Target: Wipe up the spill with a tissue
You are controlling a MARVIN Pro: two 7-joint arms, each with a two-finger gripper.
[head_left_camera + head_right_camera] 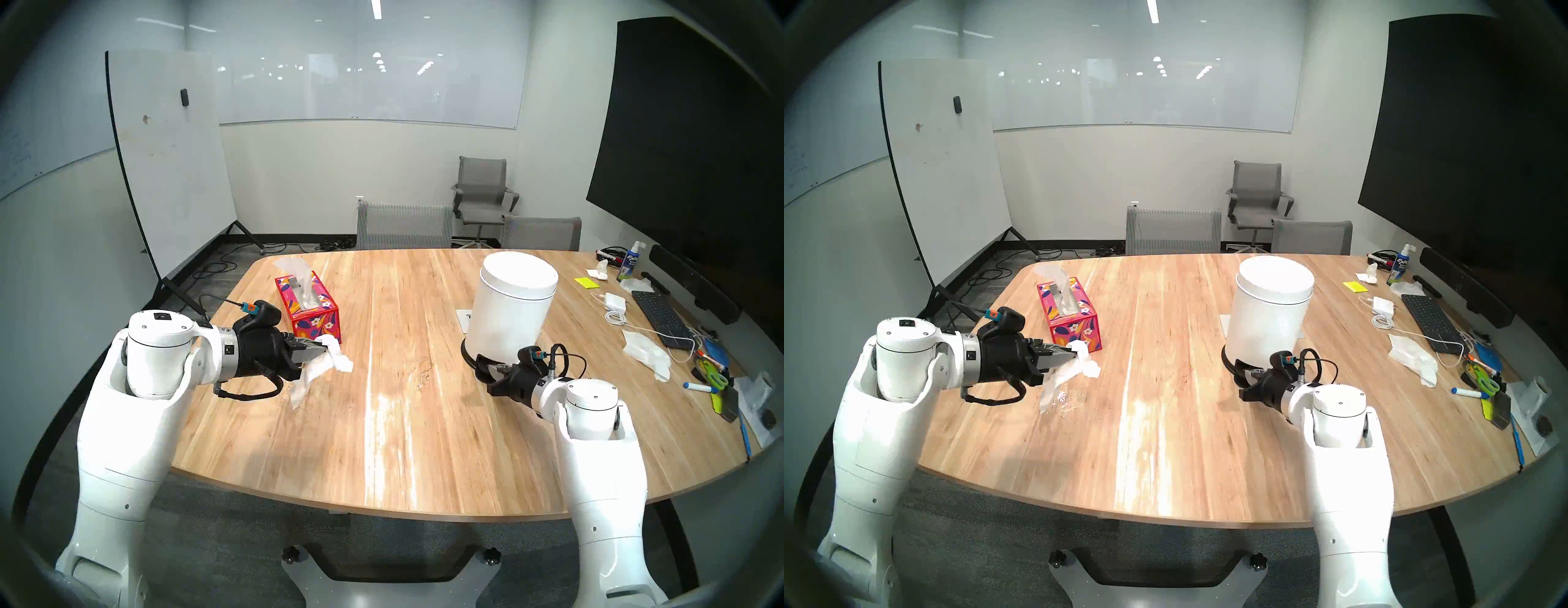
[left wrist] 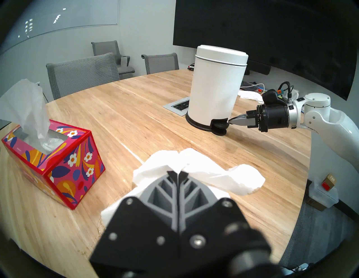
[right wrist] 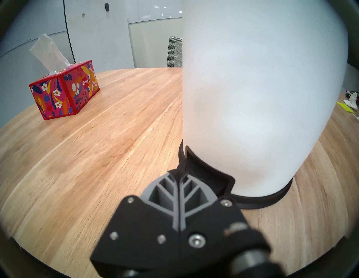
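The tissue [image 1: 324,367], crumpled and white, hangs pinched in the left gripper [image 1: 326,350] at 9 o'clock in the head views, above the table [image 1: 424,424], whose bare middle lies wide open. Left wrist view: the floral box [image 2: 58,163] sits at 9 o'clock; tissue folds hide the tabletop beneath. Right wrist view: the right gripper [image 3: 178,175], jaws pressed together, tips at the white bin's [image 3: 262,97] black pedal [image 3: 204,174]; the bin's top is cut off.

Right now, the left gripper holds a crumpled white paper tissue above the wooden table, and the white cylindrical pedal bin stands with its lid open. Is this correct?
Not quite: the white cylindrical pedal bin has its lid closed, as the left wrist view shows. The rest is right: the left gripper is shut on the crumpled white paper tissue above the wooden table.
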